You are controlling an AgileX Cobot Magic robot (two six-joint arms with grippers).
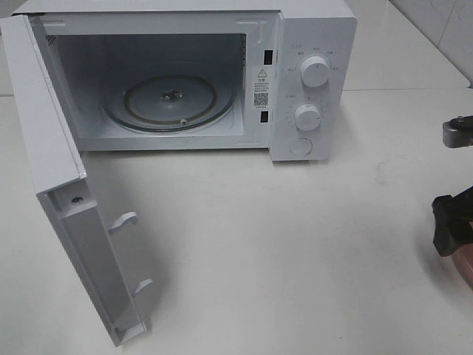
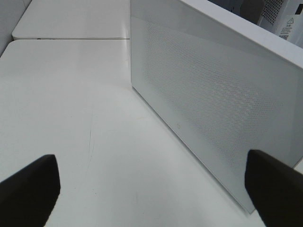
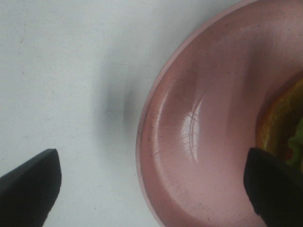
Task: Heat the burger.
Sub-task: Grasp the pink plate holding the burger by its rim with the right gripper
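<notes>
The burger [image 3: 285, 124] sits on a pink plate [image 3: 199, 142] at the right side of the bench [image 1: 295, 259], well apart from the microwave [image 1: 314, 44] that stands toward the far edge; only a sliver of bun and lettuce shows in the right wrist view; the right gripper [image 3: 151, 189] hangs over the plate's rim with its jaws spread wide, one finger above the bench top, the other above the plate just beside the burger, gripping nothing; the microwave door [image 1: 48, 140] is swung open toward the bench's left front, showing the glass turntable [image 1: 170, 103] inside; the left gripper [image 2: 151, 189] is likewise spread wide and holds nothing, facing the door's meshed outer face.
</notes>
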